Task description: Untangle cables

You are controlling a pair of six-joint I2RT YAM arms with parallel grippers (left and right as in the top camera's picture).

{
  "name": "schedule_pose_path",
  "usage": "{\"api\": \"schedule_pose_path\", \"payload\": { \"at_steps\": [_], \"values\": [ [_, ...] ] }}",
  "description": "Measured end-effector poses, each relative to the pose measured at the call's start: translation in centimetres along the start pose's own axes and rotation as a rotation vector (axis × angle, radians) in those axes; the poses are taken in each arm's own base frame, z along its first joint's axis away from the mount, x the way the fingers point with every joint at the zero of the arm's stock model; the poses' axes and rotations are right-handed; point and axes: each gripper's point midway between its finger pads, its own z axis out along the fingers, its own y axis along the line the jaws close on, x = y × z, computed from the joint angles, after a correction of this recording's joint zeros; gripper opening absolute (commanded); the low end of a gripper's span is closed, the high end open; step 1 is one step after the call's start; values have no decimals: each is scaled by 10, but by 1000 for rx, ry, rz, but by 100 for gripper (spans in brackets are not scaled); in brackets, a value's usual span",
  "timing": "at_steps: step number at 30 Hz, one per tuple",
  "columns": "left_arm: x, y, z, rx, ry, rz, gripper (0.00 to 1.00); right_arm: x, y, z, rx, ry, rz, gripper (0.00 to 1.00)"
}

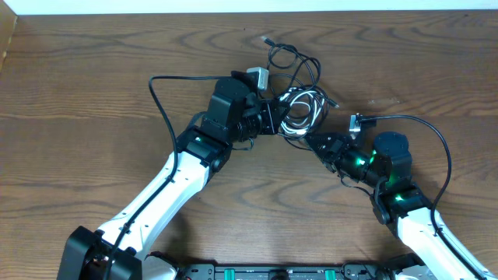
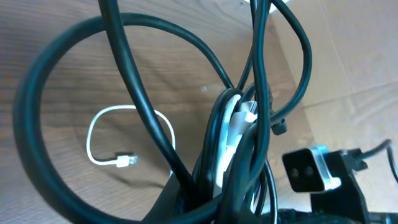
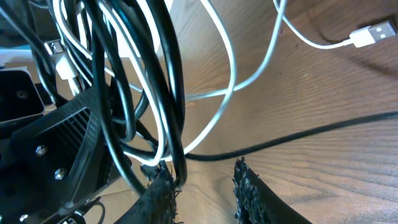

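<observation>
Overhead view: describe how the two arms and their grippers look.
Left arm and right arm: white links, black joints with small green lights, a thick black wire looping off each. The left gripper and right gripper are black; the right one's fingers have rough, ridged edges. A silver block sits by each wrist.

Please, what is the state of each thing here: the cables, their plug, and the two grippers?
cables: tangled, black and white loops in one bunch.
left gripper: shut on cables.
right gripper: open, at the edge of the bunch, its fingers not closed on anything.
white plug: loose, hanging in the air.
</observation>
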Motion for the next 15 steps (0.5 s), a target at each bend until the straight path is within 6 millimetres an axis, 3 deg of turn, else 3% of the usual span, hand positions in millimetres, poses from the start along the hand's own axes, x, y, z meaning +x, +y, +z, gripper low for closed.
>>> {"api": "schedule_pose_path", "payload": {
  "at_steps": [12, 15],
  "values": [
    [13, -18, -2, 104, 77, 1, 8, -4, -2, 0, 11, -25, 1, 28],
    [18, -24, -3, 140, 107, 0, 8, -7, -3, 0, 16, -39, -1, 13]
  ]
}}
